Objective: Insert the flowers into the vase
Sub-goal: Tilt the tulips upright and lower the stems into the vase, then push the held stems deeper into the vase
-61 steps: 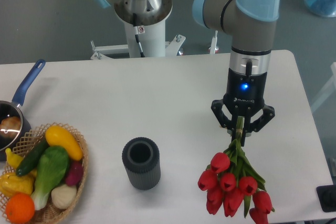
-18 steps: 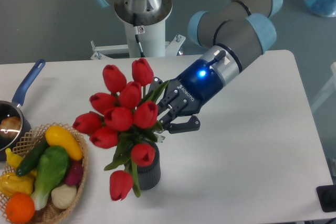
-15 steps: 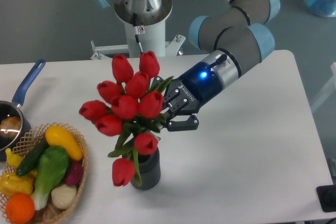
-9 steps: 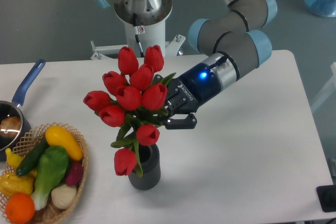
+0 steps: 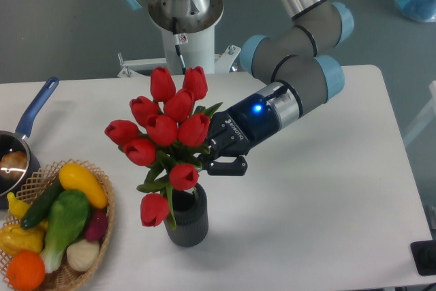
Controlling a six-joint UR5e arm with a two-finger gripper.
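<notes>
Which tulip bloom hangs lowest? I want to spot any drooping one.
The bloom at the bunch's lower left, beside the vase, hangs lowest. It droops down past the vase mouth on the left, while the other flowers cluster higher up.

Red tulips (image 5: pixel 165 129) upright over dark vase (image 5: pixel 184 216)

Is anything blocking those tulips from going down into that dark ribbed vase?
Nothing visible does. The flowers, held by the gripper, hang right over the vase, their stems reaching to its mouth. The basket and pot sit well off to the side.
</notes>
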